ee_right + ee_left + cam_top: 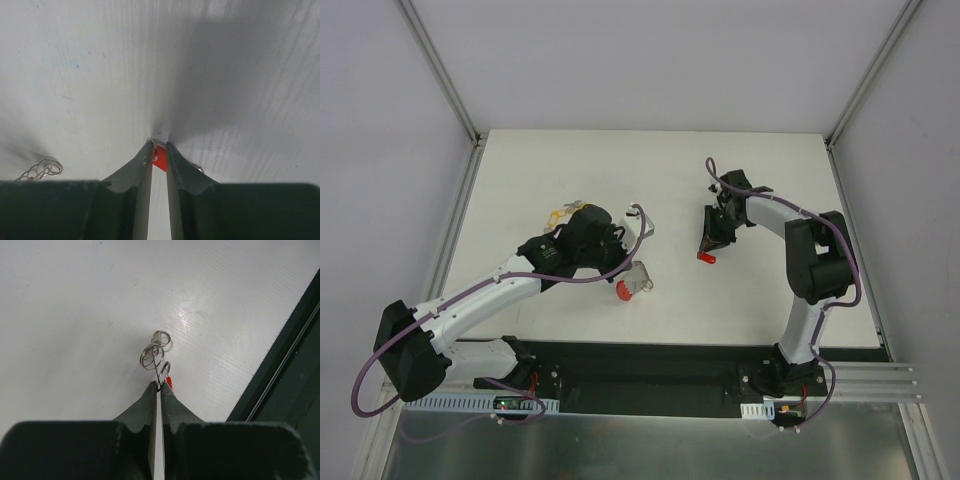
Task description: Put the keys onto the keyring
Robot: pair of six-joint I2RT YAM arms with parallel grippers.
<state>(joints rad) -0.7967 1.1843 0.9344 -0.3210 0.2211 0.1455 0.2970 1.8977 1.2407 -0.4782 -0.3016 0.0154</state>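
Table (pixel 650 170): both arms are mounted at the near edge, with the rail (pixel 650 365) run between their bases. Left arm (pixel 480 295) is extended to left of centre, and right arm (pixel 810 260) is folded at the right side. Keyring (pixel 631 285) is located near table centre, just right of the left wrist and nearer than it. It is pinched at the left gripper (pixel 159 386) tips, with its loops just beyond them. Key (pixel 705 257) is located right of the keyring, apart from it, and is between the closing right gripper (pixel 159 150) fingers, low over the table. Contact cannot be told. Small item (pixel 560 213) is placed just behind the left wrist.
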